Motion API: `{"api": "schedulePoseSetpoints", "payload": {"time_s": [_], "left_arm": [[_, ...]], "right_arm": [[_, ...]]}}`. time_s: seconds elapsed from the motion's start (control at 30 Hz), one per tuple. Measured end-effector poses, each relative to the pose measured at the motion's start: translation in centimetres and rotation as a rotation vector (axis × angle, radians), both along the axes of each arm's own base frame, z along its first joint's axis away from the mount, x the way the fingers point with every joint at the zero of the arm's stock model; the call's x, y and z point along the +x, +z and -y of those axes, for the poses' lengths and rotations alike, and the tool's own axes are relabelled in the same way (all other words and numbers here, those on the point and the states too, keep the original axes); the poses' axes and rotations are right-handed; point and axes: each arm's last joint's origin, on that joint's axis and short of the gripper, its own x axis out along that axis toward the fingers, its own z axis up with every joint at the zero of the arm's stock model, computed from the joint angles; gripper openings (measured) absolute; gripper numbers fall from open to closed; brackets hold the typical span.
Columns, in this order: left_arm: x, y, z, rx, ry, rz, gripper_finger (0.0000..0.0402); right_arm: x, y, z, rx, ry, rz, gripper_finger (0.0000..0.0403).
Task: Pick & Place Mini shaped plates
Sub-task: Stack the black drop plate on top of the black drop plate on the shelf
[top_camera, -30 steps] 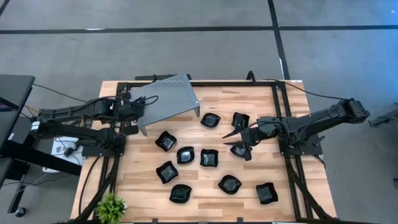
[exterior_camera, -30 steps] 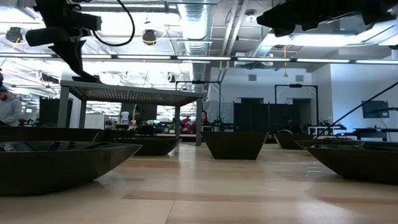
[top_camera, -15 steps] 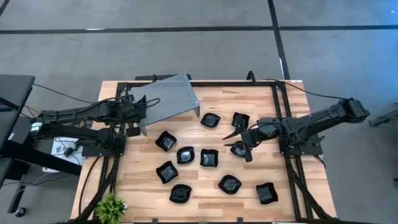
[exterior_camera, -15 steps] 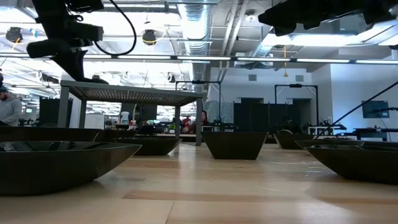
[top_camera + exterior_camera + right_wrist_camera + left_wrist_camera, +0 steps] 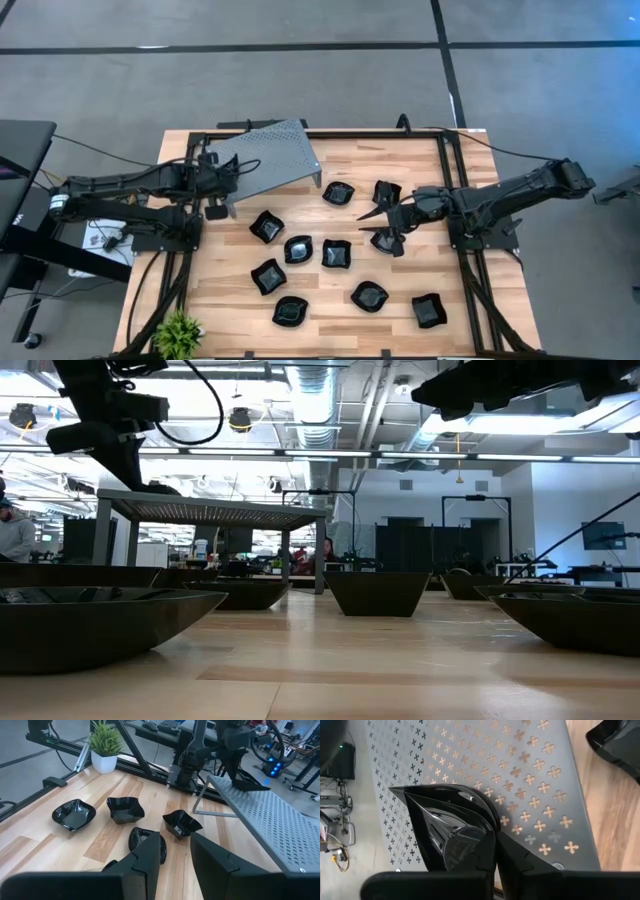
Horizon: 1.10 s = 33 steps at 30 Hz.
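In the high view we see the left hand (image 5: 222, 172) at centre left of the frame, over the near edge of the grey perforated metal stand (image 5: 268, 158) that sits at the upper left of the pale wooden tabletop (image 5: 330, 300). The left wrist view shows this hand's dark fingers (image 5: 470, 851) clamped on one glossy black mini shaped plate (image 5: 447, 822), held tilted on edge just above the stand's cross-patterned sheet (image 5: 530, 795); whether the plate touches the sheet we cannot tell from here. In the low view the same hand hangs at the upper left (image 5: 125, 455), just above the stand's top (image 5: 215, 510).

The right hand (image 5: 385, 225) lies right of centre in the high view, raised above the plates, its fingers apart. In the right wrist view the two fingers (image 5: 147, 852) stand spread with a gap between them, holding nothing, above the wood.

The remaining glossy black plates are scattered across the middle and lower part of the tabletop: one near the stand's right leg (image 5: 338, 193), one beside the right hand (image 5: 387, 192), a cluster of three at centre (image 5: 298, 249), and more along the lower edge (image 5: 429, 310). A small green potted plant (image 5: 178, 331) stands at the lower left corner.
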Motion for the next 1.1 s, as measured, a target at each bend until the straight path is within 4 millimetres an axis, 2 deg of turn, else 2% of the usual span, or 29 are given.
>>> {"api": "schedulePoseSetpoints", "payload": {"time_s": [0.37,0.7,1.1], "left_arm": [[0.0,0.1,0.0,-0.012,0.04,0.027,0.0013],[0.3,2.8,-0.1,-0.003,0.065,0.126,0.0019],[1.1,2.3,-0.1,-0.066,0.207,0.187,0.0012]], "right_arm": [[0.0,0.0,0.0,0.0,0.0,-0.005,0.0103],[0.0,-0.1,-0.1,0.004,0.001,-0.005,0.0103],[0.0,0.0,-0.1,0.004,0.001,-0.003,0.0103]]}}
